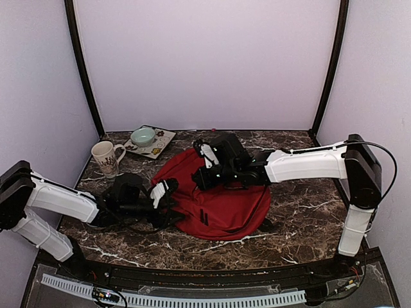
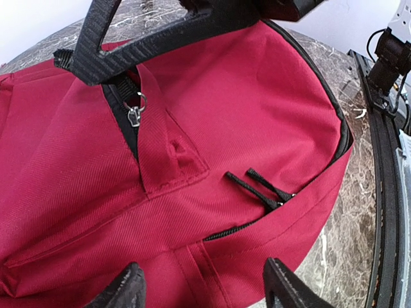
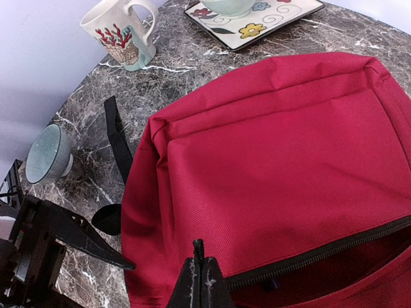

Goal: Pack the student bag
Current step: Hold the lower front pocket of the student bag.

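Observation:
The student bag [image 1: 221,196], red fabric with black zippers, lies flat mid-table. My right gripper [image 3: 201,262] is shut on a black zipper pull [image 3: 199,246] at the end of a zipper [image 3: 321,255] that gapes open toward the right. From above, the right gripper [image 1: 201,178] sits over the bag's upper left part. My left gripper [image 2: 202,290] is open, with its fingers [image 2: 122,290] straddling the bag's near red edge. Two more black zipper pulls [image 2: 257,186] lie just beyond it. The left gripper [image 1: 173,197] is at the bag's left side.
A white mug with a red coral print [image 1: 108,158] stands at the back left. A patterned square plate [image 1: 160,146] behind it carries a pale green bowl [image 1: 143,136]. A small teal bowl [image 3: 48,154] and a black strap [image 3: 117,138] lie left of the bag.

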Available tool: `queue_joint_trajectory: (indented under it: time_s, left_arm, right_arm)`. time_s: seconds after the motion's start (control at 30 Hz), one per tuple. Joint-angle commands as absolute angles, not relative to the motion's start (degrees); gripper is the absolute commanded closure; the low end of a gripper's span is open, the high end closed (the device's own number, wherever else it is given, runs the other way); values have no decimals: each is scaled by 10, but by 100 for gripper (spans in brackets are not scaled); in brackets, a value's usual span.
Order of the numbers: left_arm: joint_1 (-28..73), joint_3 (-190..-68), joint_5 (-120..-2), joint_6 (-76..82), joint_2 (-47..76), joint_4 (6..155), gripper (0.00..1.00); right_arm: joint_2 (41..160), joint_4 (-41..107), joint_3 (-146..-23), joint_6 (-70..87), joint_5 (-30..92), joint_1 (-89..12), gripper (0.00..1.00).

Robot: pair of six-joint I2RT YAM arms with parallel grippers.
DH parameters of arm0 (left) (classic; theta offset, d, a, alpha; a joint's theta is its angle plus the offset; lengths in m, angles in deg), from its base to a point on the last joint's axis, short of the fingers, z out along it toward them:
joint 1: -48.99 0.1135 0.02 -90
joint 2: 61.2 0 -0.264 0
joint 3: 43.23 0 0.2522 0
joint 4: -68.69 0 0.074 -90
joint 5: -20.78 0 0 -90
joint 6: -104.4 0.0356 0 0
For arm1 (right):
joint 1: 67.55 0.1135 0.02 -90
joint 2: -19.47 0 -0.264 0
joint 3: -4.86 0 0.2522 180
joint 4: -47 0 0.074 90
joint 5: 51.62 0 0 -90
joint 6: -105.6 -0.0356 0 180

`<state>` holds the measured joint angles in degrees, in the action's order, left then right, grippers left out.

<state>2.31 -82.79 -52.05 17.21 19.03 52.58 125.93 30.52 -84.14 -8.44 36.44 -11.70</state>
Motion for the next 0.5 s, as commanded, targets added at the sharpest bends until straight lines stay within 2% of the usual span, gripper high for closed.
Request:
queue_joint_trajectory:
  time_s: [0.0, 0.1, 0.47]
  left_arm:
    - [22, -841, -499, 173, 207, 483, 40]
    - [22, -860, -487, 173, 226, 484, 46]
    - [22, -918, -467, 181, 278, 486, 50]
  right_arm:
    - [1253, 322, -857, -104, 348, -121, 100]
    - [1251, 324, -854, -103, 344, -121, 100]
    - [1252, 335, -852, -99, 328, -121, 100]
